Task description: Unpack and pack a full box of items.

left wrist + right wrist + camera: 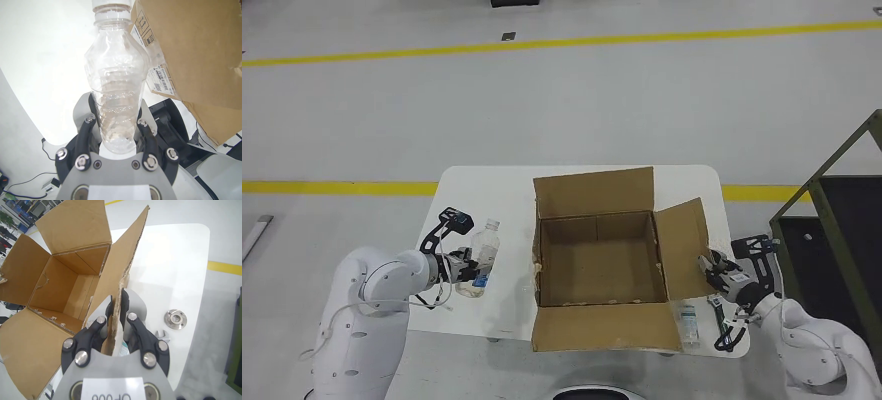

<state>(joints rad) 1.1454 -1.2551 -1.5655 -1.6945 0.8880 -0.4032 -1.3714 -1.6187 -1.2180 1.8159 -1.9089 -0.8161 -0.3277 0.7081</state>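
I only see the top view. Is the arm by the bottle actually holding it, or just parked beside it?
Observer: Holding it. The left gripper is shut on the lower part of the bottle, with a finger on each side.
Visitor: And the other arm?
Observer: The right gripper is pinching the edge of a flap of the box between its fingers.
Visitor: Anything hidden under that arm?
Observer: A round metal flange lies on the table beside the gripper, with a wrench close by.
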